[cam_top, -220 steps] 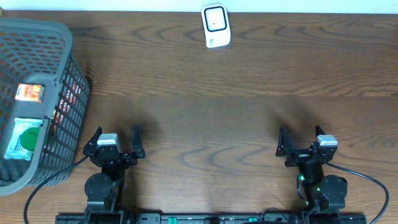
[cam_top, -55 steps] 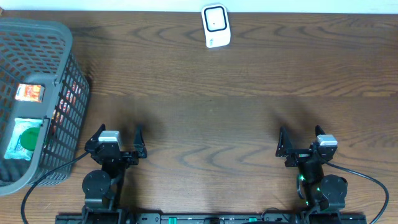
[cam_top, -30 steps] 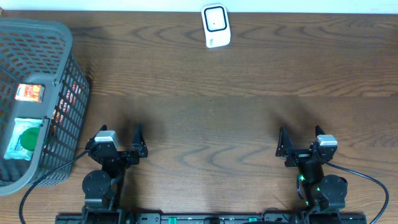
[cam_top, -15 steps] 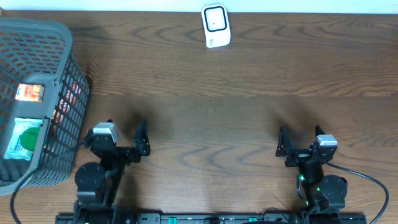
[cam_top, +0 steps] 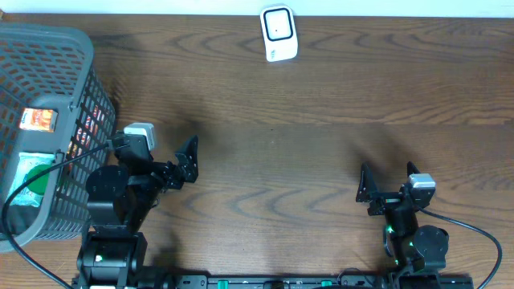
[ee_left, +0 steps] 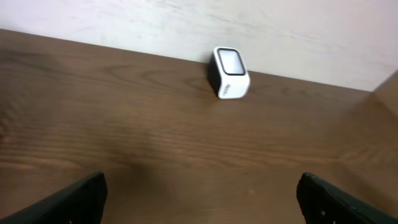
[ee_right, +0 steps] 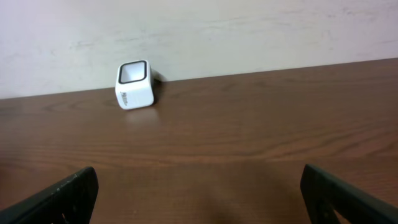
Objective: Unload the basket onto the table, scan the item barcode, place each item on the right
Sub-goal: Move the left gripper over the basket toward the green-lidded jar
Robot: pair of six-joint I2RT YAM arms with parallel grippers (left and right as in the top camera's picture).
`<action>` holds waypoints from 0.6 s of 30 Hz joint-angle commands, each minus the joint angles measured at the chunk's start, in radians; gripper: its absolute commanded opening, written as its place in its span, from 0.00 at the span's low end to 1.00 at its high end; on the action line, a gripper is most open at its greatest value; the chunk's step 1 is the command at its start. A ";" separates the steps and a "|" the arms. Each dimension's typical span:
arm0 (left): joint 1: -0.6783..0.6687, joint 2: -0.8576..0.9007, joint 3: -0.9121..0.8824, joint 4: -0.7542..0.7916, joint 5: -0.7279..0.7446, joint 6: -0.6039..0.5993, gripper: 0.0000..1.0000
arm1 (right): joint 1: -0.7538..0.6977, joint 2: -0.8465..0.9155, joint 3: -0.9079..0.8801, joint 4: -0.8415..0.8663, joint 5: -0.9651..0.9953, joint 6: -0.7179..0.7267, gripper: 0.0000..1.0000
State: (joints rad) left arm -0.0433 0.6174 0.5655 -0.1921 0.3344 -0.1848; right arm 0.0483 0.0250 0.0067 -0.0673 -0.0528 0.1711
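**A:** Layout, from above?

**B:** Showed a dark wooden tabletop [cam_top: 321, 104]. Held a grey slatted basket [cam_top: 56, 48] at the left edge and a small white scanner [cam_top: 279, 34] at the far edge, near the middle.

**A:** And the goods to be scanned?

**B:** Lay inside the basket: an orange packet [cam_top: 38, 119] and, nearer the robot, a green-and-white pouch [cam_top: 24, 181]. Could not tell which of the two was meant, nor make out a barcode on either.

**A:** Grippers?

**B:** Found the left gripper [cam_top: 152, 152] hanging just beside the basket's right wall, jaws spread wide, nothing between them. Found the right gripper [cam_top: 389, 183] low by the robot's base, well apart from basket and scanner, likewise spread and empty. Looked out from both wrists over bare wood toward the scanner.

**A:** Which step, then?

**B:** Judged it the opening one, the reach for an item, with nothing lifted yet and nothing shown to the scanner.

**A:** Next move?

**B:** Probably called for carrying the left gripper over the basket's rim and lowering it onto one packet. Then closing on it and lifting clear of the slatted wall. After that, crossing the open tabletop and turning the barcode side toward the scanner's dark window. Might need a turn of the wrist, or a handover to the right side.
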 commanded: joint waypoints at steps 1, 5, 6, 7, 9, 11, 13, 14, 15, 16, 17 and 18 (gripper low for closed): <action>-0.004 0.001 0.022 -0.003 0.076 -0.008 0.98 | 0.006 0.000 -0.001 -0.004 -0.005 -0.015 0.99; -0.004 0.004 0.051 -0.070 0.077 -0.009 0.98 | 0.006 0.000 -0.001 -0.004 -0.005 -0.015 0.99; -0.004 0.009 0.066 -0.086 0.077 -0.008 0.98 | 0.006 0.000 -0.001 -0.004 -0.005 -0.015 0.99; -0.004 0.014 0.082 -0.098 0.077 -0.008 0.98 | 0.006 0.000 -0.001 -0.004 -0.005 -0.015 0.99; -0.003 0.034 0.127 -0.119 0.072 -0.008 0.98 | 0.006 0.000 -0.001 -0.004 -0.005 -0.015 0.99; 0.002 0.063 0.185 -0.143 0.061 -0.003 0.98 | 0.006 0.000 -0.001 -0.004 -0.005 -0.015 0.99; 0.012 0.104 0.259 -0.180 0.050 0.008 0.98 | 0.006 0.000 -0.001 -0.004 -0.005 -0.015 0.99; 0.016 0.128 0.298 -0.200 0.038 0.012 0.98 | 0.006 0.000 -0.001 -0.004 -0.005 -0.015 0.99; 0.020 0.155 0.340 -0.225 0.028 0.024 0.98 | 0.006 0.000 -0.001 -0.004 -0.005 -0.015 0.99; 0.024 0.184 0.384 -0.253 0.013 0.032 0.98 | 0.006 0.000 -0.001 -0.004 -0.005 -0.015 0.99; 0.029 0.215 0.429 -0.282 -0.007 0.035 0.98 | 0.006 0.000 -0.001 -0.004 -0.005 -0.015 0.99; 0.034 0.248 0.477 -0.313 -0.033 0.035 0.98 | 0.006 0.000 -0.001 -0.004 -0.005 -0.015 0.99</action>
State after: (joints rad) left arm -0.0250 0.7963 0.9295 -0.4622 0.3641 -0.1757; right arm 0.0483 0.0254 0.0067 -0.0681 -0.0532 0.1715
